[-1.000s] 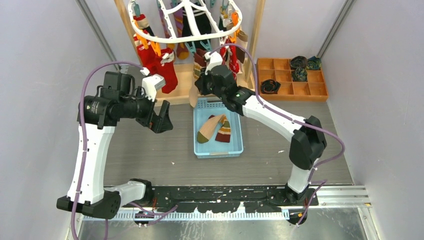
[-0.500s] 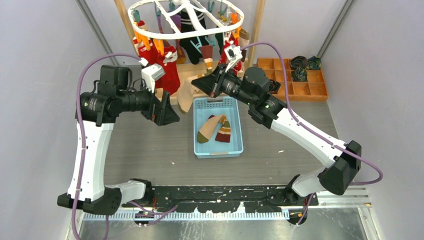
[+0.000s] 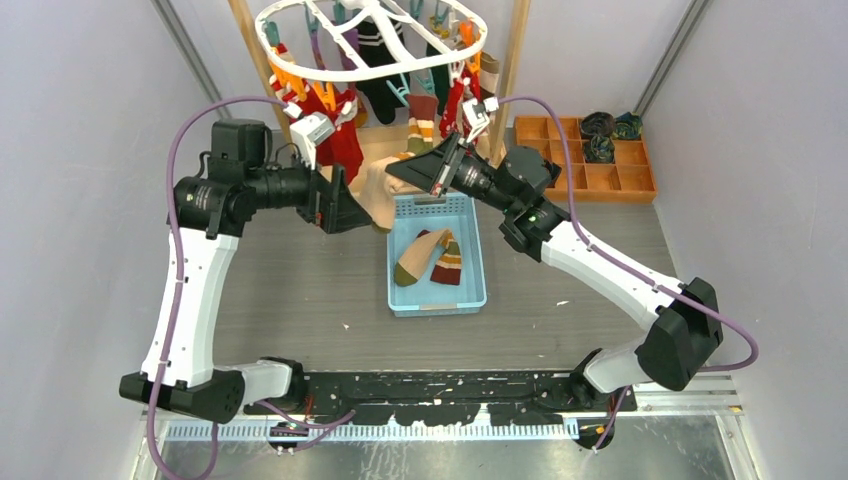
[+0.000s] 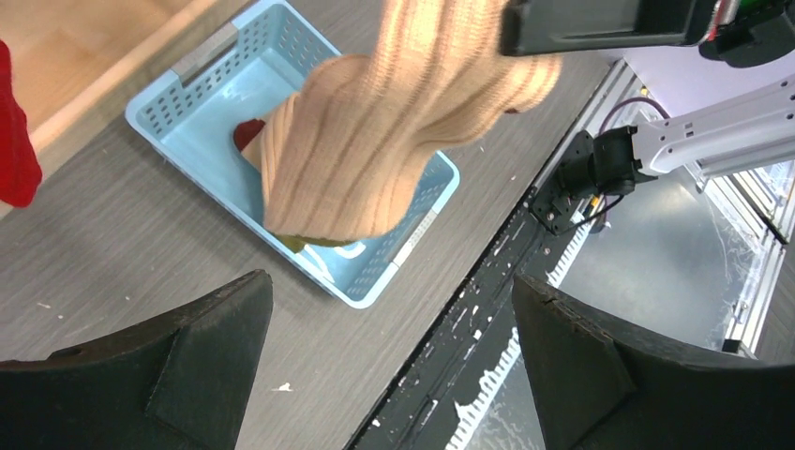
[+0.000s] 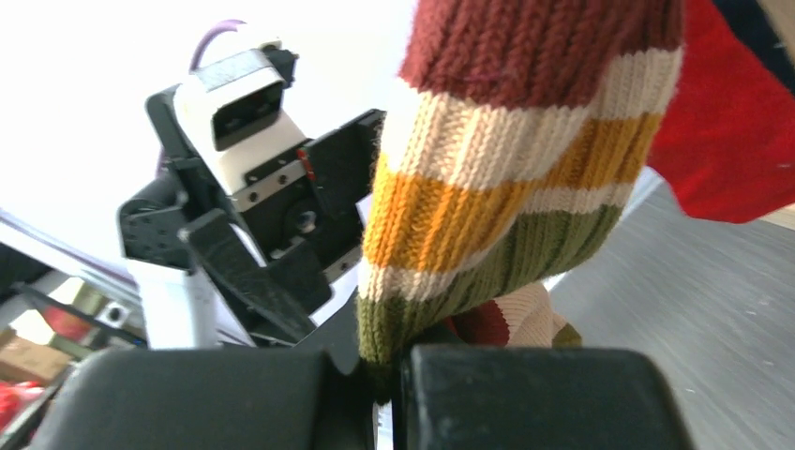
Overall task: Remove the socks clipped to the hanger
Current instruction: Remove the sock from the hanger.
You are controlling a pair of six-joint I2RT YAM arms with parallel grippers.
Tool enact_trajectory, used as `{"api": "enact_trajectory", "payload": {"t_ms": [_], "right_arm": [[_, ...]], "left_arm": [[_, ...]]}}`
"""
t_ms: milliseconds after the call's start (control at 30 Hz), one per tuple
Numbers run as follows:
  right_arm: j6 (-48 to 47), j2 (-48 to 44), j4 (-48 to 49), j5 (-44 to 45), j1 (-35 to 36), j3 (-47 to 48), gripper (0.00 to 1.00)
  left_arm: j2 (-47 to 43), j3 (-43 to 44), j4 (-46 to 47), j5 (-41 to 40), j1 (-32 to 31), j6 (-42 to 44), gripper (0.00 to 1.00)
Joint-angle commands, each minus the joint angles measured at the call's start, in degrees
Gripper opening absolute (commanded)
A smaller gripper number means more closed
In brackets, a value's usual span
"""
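1. Socks [image 3: 345, 145] of soft, light knit are hung from the clips of the hanger [image 3: 372, 73], which is held above the far edge of the bench [image 3: 300, 290], about midway along it. One more is laid in the blue basket [image 3: 476, 290] at the bench's middle.
2. The striped sock [image 3: 423, 125] is pinched at its green band between the closed fingers of the right hand [image 5: 392, 370]. Its maroon cuff appears to be clipped above. A beige ribbed foot, seemingly of the same sock, droops past that hand over the basket's far end.
3. The left hand [image 4: 389, 291] is spread wide with nothing held, beside the beige foot on the side of the bench's left edge.
4. The fabric is judged limp and stretchy, with nothing to break. A hold close under the clip is judged best, so that the pull is spent on the clip rather than on the knit. The light hanger is likely to be swung.
5. Compared with a second ago, the right elbow is swung toward the right edge, the left hand is brought nearer the basket, and the ring is seen farther back. Neither hand's opening is changed.
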Motion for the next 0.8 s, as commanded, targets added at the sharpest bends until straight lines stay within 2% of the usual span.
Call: {"api": "enact_trajectory", "payload": {"t_ms": [0,367,433,500,567,633,667,700,767], "right_arm": [[11.0,-0.8,13.1,-4.5,-0.2,-0.6,0.01],[18.2,0.0,16.7,-5.9,-0.4,-0.2,0.01],[19.2,0.5,17.0,-6.2,-0.5,-0.1,0.01],[19.5,0.6,16.9,-6.3,-0.4,-0.3,0.07],[17.9,-0.1,13.8,-5.1,-0.4,-0.4,0.13],[13.9,-1.4,6.3,-3.5,-0.4,0.8,0.15],[11.9,-1.9,3.0,-2.5,-0.4,1.4,0.16],[10.6,-2.4,-0.2,-1.7,-0.4,1.7,0.17],[8.7,-2.9,-4.6,-0.3,-0.4,3.0,0.2]], "left_arm": [[-0.6,0.4,6.5,0.3,0.3,-0.2,1.0],[2.3,0.7,12.0,10.6,0.3,-2.7,1.0],[1.6,-0.4,13.0,12.5,0.3,-3.5,0.97],[0.8,-1.7,14.3,13.4,0.3,-4.7,0.87],[-0.2,-3.5,15.5,13.6,0.3,-6.4,0.61],[-1.8,-5.5,17.0,12.4,0.3,-8.6,0.33],[-2.6,-6.6,17.8,11.5,0.3,-9.8,0.22],[-3.4,-7.5,18.3,10.8,0.2,-10.7,0.14],[-4.5,-8.8,18.6,9.4,0.2,-11.7,0.06]]}}
